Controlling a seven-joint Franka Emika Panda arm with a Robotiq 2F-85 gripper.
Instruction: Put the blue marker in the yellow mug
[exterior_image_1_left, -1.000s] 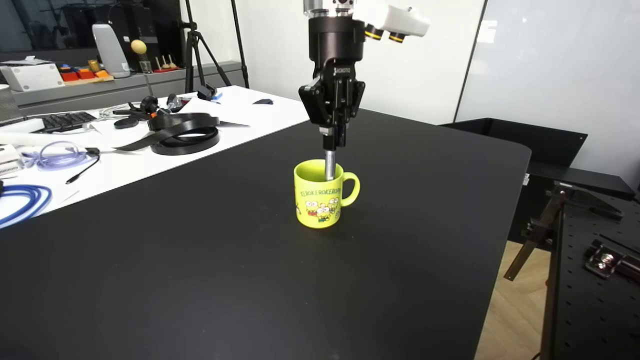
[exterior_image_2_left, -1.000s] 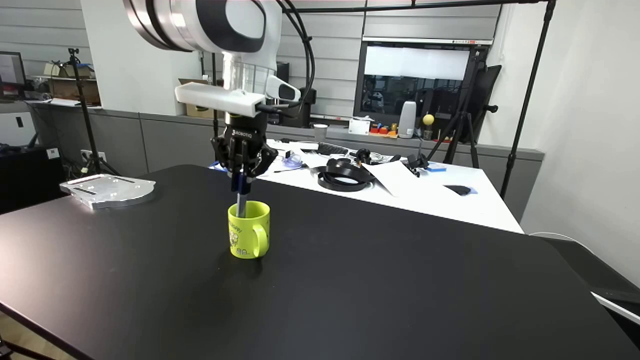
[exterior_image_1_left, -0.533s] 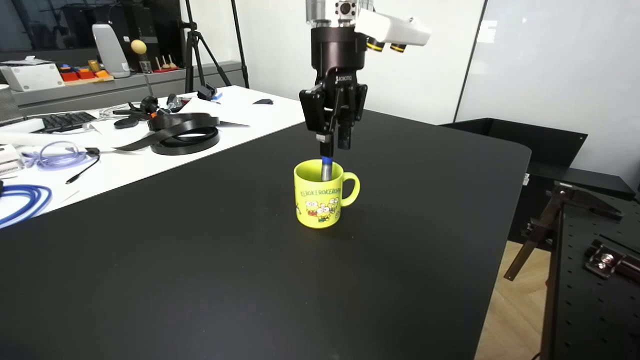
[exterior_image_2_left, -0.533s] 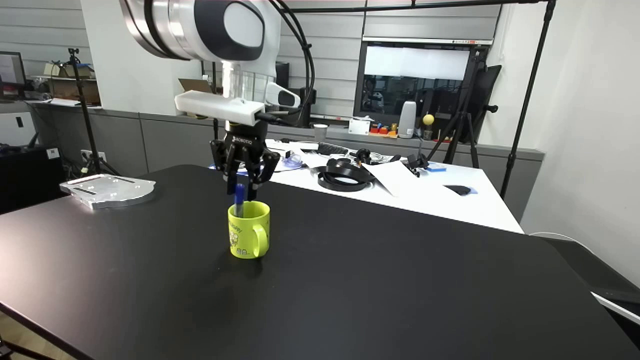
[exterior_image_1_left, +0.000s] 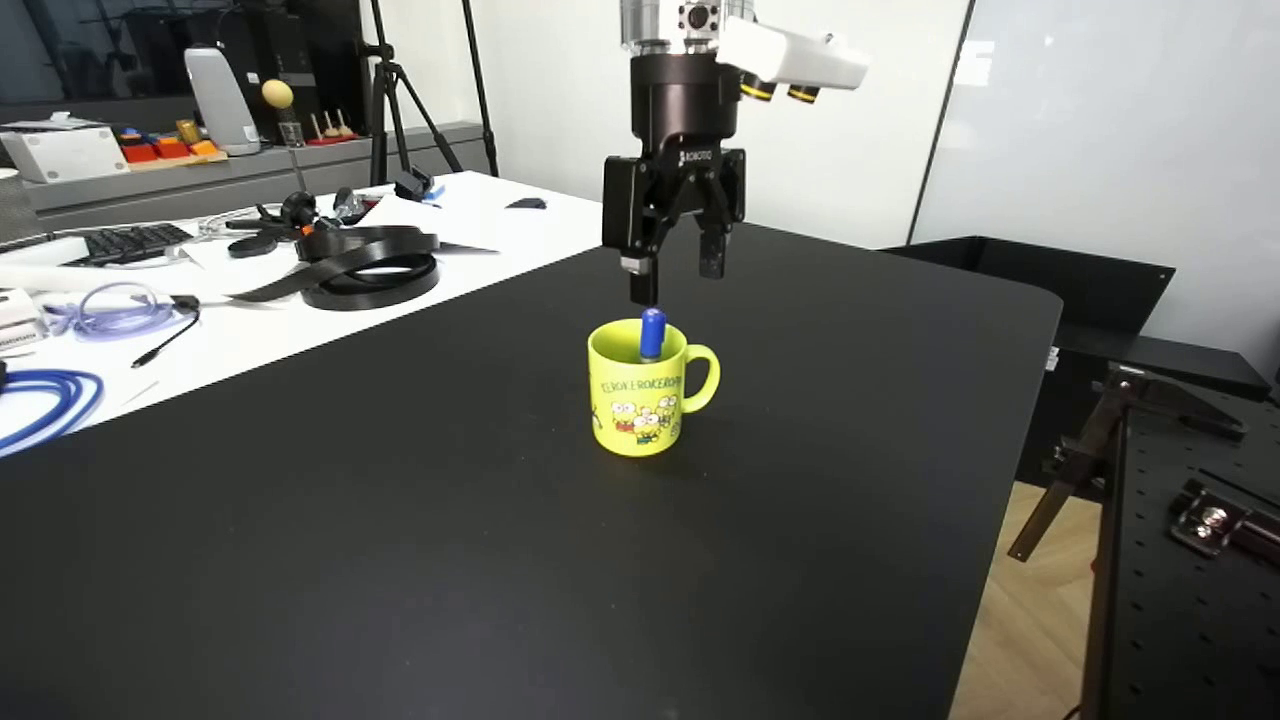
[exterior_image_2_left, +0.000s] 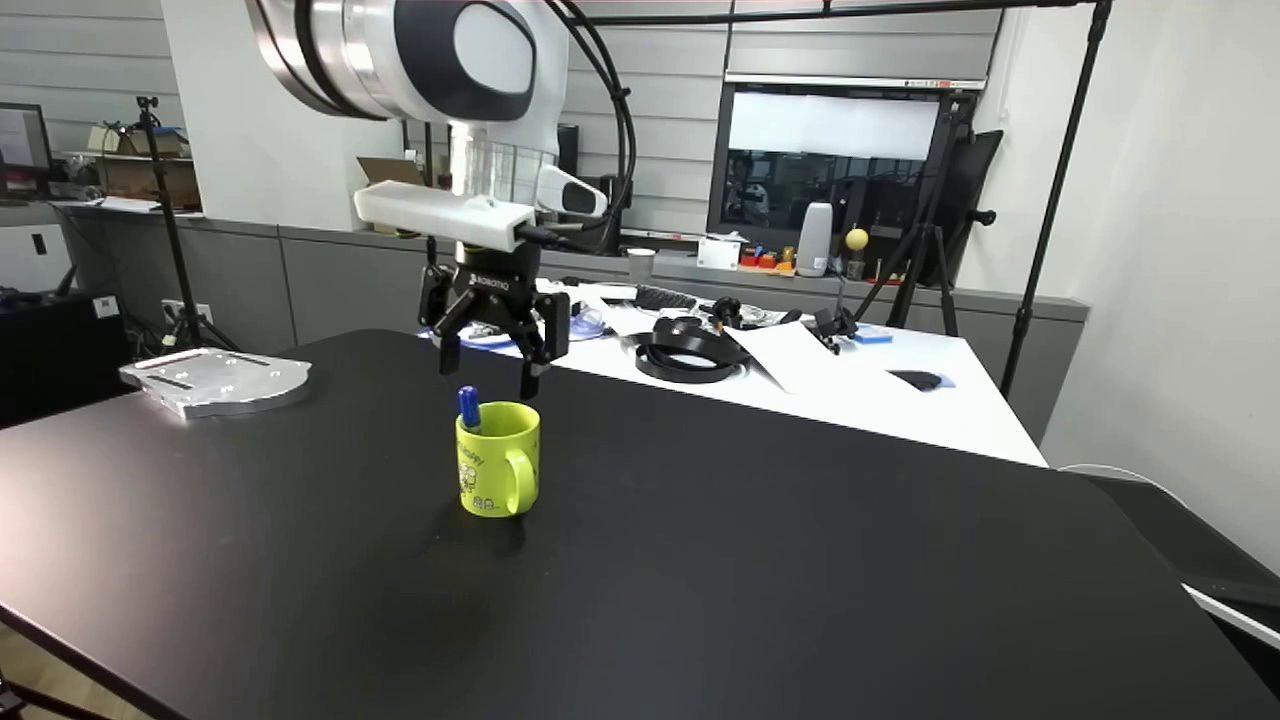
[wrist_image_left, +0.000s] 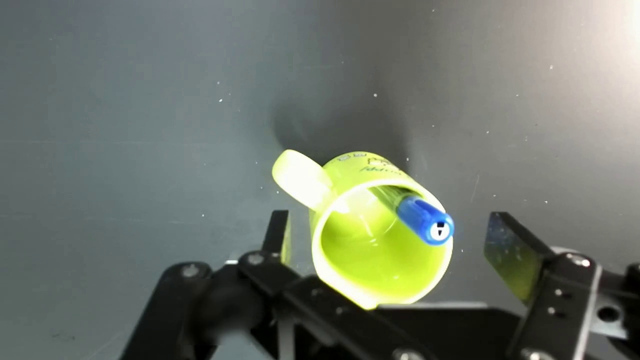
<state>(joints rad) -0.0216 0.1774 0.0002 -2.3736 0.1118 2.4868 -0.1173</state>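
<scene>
The pincer (exterior_image_1_left: 677, 286) hangs above the mug (exterior_image_1_left: 630, 410) with its fingers (wrist_image_left: 510, 260) spread wide, clear of the marker (exterior_image_1_left: 652, 336). Below it the marker stands in the mug, leaning, its blue cap (wrist_image_left: 426, 221) sticking out at the top; in the wrist view the cap shows between the fingers, nearer the one at that view's right. The mug sits upright on the bench (exterior_image_1_left: 400, 560), which also bears a metal plate (exterior_image_2_left: 225, 380), well apart from the pincer
</scene>
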